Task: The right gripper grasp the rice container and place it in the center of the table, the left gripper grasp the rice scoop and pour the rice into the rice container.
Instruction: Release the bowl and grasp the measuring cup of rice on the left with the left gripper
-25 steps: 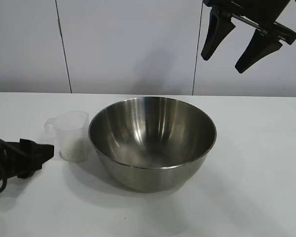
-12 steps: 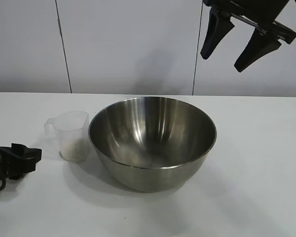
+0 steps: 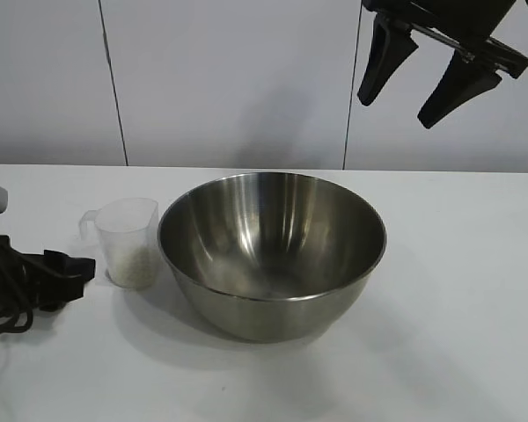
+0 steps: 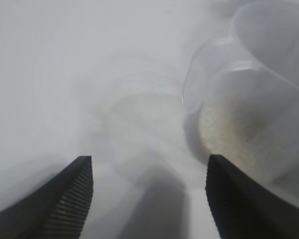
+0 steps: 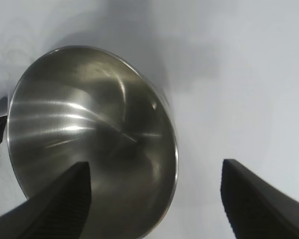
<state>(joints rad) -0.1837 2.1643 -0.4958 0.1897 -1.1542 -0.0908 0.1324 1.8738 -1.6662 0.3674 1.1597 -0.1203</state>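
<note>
Now we see the rice scoop [image 3: 128, 242] upright on the table [image 3: 458, 308], touching the rice container [image 3: 272, 251] at centre | risk: left end effector [image 4: 147, 199], open, empty, one finger beside the scoop, may tip it, spilling rice [image 4: 229, 134] | right end effector [image 3: 427, 75] open, empty, high above.

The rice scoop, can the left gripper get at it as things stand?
Probably yes. The left gripper sits open on the table beside the rice scoop, with nothing between them; the rice container is on the scoop's far side.
</note>
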